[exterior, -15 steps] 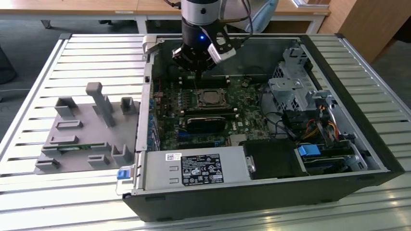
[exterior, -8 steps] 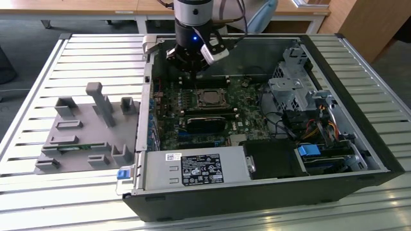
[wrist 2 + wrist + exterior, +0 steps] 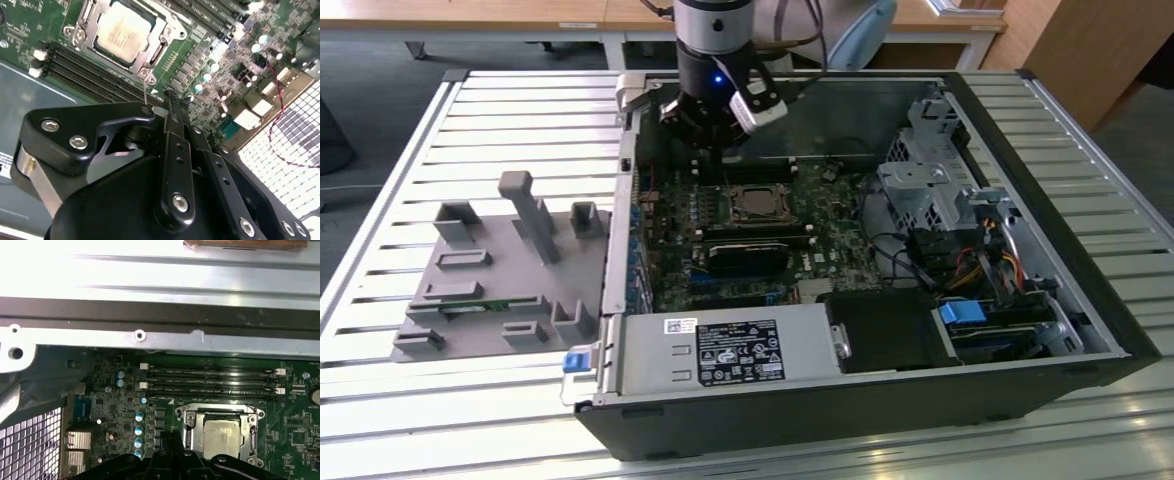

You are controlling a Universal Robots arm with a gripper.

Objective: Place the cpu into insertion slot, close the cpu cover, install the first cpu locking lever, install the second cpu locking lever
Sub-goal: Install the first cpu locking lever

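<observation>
One cpu [image 3: 120, 35] sits in one insertion slot [image 3: 156, 50] under one cpu cover [image 3: 87, 20] — jaws pressed together nearby.

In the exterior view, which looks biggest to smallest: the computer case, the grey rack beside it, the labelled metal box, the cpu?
Largest to smallest as they look:
1. case
2. grey rack
3. labelled box, which sits nearer the camera, so its gap to the rack is unsure
4. cpu, plainly the smallest
</observation>
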